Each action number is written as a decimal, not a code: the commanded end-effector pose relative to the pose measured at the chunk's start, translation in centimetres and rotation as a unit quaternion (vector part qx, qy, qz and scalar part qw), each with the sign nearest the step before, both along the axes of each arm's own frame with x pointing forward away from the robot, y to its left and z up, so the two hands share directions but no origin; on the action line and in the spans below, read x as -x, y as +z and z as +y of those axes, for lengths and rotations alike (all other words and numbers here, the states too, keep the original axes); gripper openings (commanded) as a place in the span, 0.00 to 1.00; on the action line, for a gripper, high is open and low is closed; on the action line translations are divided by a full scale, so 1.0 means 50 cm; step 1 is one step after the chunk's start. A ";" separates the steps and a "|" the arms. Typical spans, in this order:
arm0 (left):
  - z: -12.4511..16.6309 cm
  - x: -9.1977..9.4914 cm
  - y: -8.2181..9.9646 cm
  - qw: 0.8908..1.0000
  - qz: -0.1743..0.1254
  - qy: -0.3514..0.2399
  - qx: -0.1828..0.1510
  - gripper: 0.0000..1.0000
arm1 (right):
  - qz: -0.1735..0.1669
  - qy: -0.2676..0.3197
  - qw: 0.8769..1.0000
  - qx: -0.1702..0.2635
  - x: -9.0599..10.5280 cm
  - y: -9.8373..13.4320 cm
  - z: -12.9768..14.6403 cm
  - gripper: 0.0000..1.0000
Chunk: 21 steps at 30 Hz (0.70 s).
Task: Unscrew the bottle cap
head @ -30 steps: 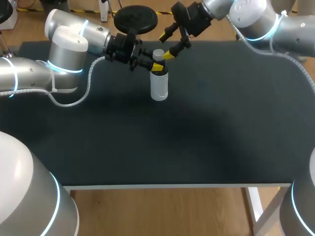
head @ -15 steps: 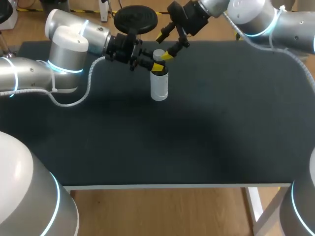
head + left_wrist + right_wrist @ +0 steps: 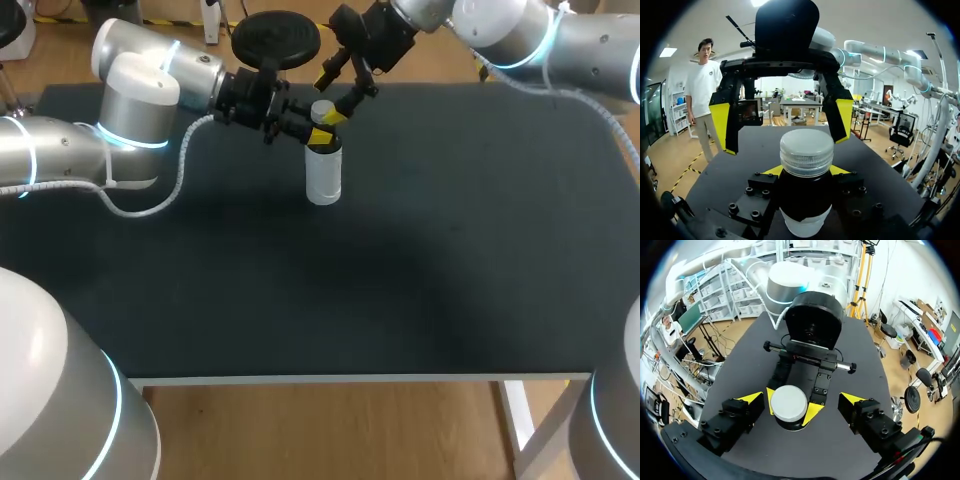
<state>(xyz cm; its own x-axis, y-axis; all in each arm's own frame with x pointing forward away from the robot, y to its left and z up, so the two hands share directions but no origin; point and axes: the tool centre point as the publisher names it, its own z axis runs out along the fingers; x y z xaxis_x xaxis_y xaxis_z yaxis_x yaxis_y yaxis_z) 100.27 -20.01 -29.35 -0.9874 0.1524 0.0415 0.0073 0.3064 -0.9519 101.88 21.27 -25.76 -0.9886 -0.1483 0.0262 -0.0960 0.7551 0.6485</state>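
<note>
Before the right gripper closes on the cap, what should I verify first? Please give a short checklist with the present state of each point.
1. The bottle stands upright on the table: ok.
2. The left gripper is shut on the bottle just under the cap: ok.
3. The cap sits on the bottle: ok.
4. The right gripper is open, wider than the cap: ok.
5. The cap lies between the right fingers in the right wrist view: ok, slightly nearer one finger.
6. The right fingertips are down at cap height: cannot tell.
</note>
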 end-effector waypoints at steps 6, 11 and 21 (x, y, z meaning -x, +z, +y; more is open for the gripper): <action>0.000 -0.003 -0.003 1.000 0.001 -0.002 0.001 0.00 | 0.009 0.004 1.000 0.006 -0.008 -0.006 -0.004 0.09; 0.000 -0.003 -0.003 1.000 0.001 -0.002 0.001 0.00 | 0.011 0.015 1.000 0.008 -0.009 -0.009 -0.008 0.00; 0.000 -0.003 -0.003 1.000 0.001 -0.002 0.001 0.00 | 0.012 0.050 0.999 -0.012 -0.006 0.002 -0.022 0.00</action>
